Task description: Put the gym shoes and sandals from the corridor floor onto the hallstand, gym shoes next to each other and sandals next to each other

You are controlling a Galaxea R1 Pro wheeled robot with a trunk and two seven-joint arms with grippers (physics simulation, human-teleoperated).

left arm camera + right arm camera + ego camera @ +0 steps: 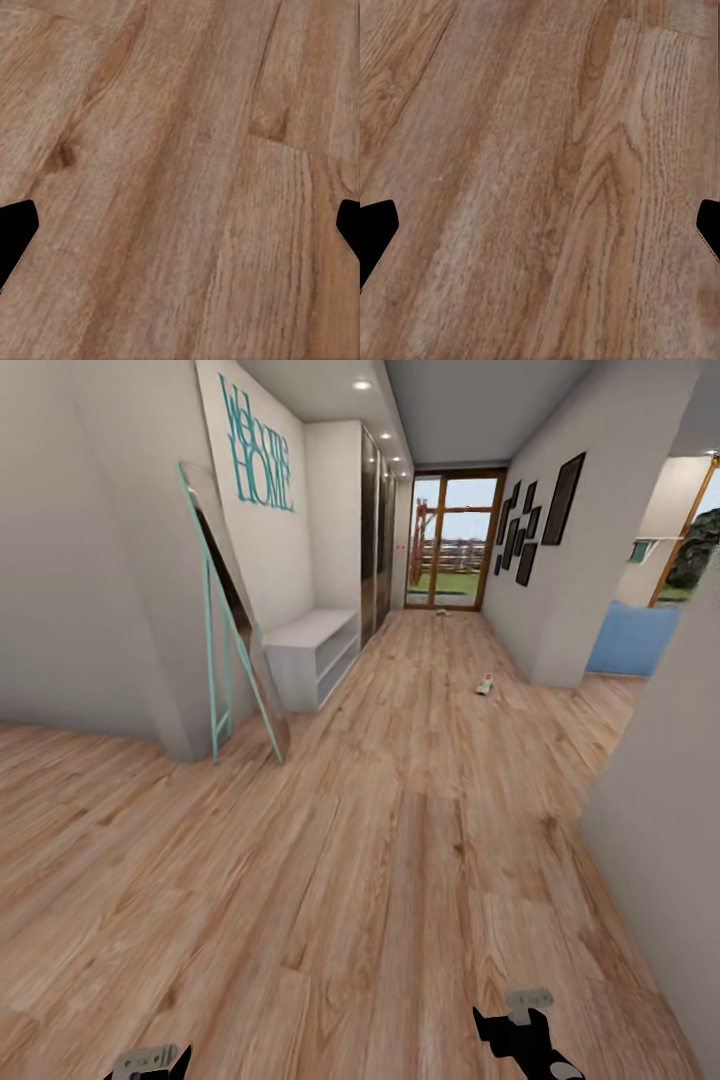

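Nothing is on the hallstand (312,645) yet: one gym shoe (485,684) lies on the corridor floor (400,840) to the right of it, another small item (441,612) farther off. Both your jaws hang spread and empty.

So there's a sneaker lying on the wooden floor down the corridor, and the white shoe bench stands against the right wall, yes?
Not quite. In the head view the white shoe bench stands against the left wall, under the "Welcome Home" lettering, beyond the leaning mirror. The sneaker does lie on the wooden floor down the corridor.
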